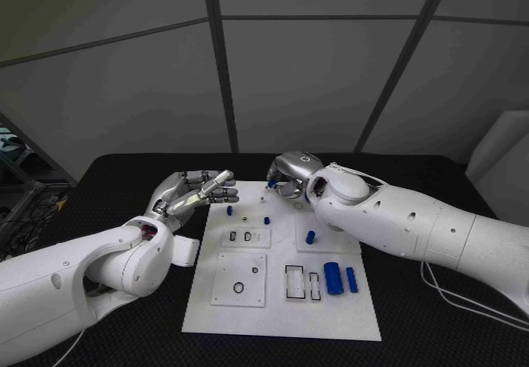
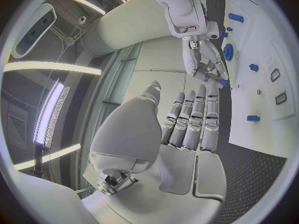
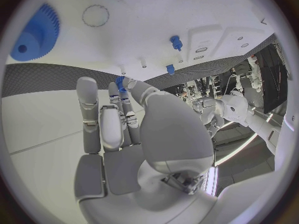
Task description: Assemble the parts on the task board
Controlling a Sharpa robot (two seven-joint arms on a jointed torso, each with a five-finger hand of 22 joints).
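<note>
The white task board (image 1: 281, 306) lies in the middle of the black table. My right hand (image 1: 293, 171) hovers over the board's far edge and pinches a small blue part (image 1: 272, 183) between thumb and finger; the same blue part (image 3: 119, 81) sits at its fingertips in the right wrist view. My left hand (image 1: 199, 191) is raised by the board's far left corner, fingers stretched out side by side, holding nothing. A blue peg (image 1: 229, 209) and another blue peg (image 1: 309, 237) stand in the board. A thick blue cylinder (image 1: 333, 277) and a thinner blue pin (image 1: 352, 279) lie at its right side.
A blue gear (image 3: 37, 32) rests on the board near my right hand. A black ring (image 1: 238, 288) lies on a raised plate at the board's left. Rectangular slots (image 1: 294, 281) are beside the cylinder. Bare black table (image 1: 121, 191) surrounds the board.
</note>
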